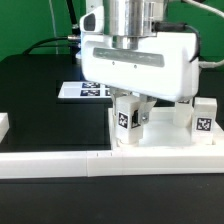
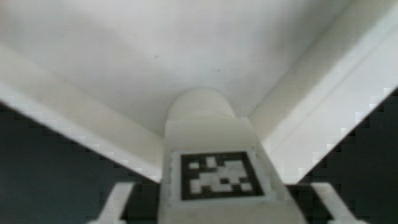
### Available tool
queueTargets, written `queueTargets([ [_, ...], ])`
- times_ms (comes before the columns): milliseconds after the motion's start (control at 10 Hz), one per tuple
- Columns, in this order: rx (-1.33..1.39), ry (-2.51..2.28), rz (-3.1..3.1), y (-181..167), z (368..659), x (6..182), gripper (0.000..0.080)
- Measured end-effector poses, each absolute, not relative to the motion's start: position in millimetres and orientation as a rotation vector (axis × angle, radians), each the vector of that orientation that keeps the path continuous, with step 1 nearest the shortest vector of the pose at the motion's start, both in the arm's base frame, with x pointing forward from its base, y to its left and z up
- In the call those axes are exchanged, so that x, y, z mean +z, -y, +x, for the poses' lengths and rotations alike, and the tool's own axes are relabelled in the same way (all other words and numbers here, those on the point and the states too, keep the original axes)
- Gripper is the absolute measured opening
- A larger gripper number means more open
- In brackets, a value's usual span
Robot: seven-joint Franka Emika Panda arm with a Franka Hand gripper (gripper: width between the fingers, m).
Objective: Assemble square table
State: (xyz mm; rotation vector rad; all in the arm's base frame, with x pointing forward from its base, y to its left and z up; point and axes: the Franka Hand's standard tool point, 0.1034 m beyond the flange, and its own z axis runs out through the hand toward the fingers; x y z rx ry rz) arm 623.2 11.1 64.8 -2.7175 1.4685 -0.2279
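The square table top [image 1: 160, 148] lies at the exterior view's right, white with a raised rim. My gripper [image 1: 129, 120] reaches straight down over its near left corner, with a finger on each side of a small white leg [image 1: 128, 119] that carries a tag and stands upright on the top. In the wrist view the leg [image 2: 217, 150] sits between my fingers [image 2: 127, 203], which press on its sides, with the top's rim and inner floor [image 2: 125, 50] behind it. A second leg [image 1: 203, 118] stands upright at the top's right corner.
A long white rail [image 1: 55, 162] runs along the front, against the table top. The marker board [image 1: 84, 91] lies flat behind my gripper. A small white piece [image 1: 3, 126] shows at the exterior view's left edge. The table surface is black.
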Motion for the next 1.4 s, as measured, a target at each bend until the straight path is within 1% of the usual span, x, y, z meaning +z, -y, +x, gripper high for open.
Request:
queueTargets([
  [300, -0.181, -1.979, -2.224, -4.5, 621.6, 63.5, 0.0285],
  [400, -0.161, -2.058, -2.116, -3.8, 620.9, 63.8, 0.0285],
  [700, -0.174, -1.985, -2.194, -5.1, 620.9, 64.0, 0.0287],
  [800, -0.214, -1.742, -2.426, -5.3, 621.3, 64.3, 0.0444],
  [900, -0.256, -1.537, -2.57, -2.0, 622.2, 66.4, 0.0571],
  [1000, -0.276, -1.321, -2.705, -1.4, 621.8, 68.7, 0.0571],
  [1100, -0.278, -1.275, -2.732, -1.1, 621.5, 67.5, 0.0633],
  [1200, -0.28, -1.228, -2.758, -0.9, 621.2, 66.8, 0.0645],
  [1400, -0.296, -0.94, -2.896, 2.1, 620.8, 65.9, 0.0649],
])
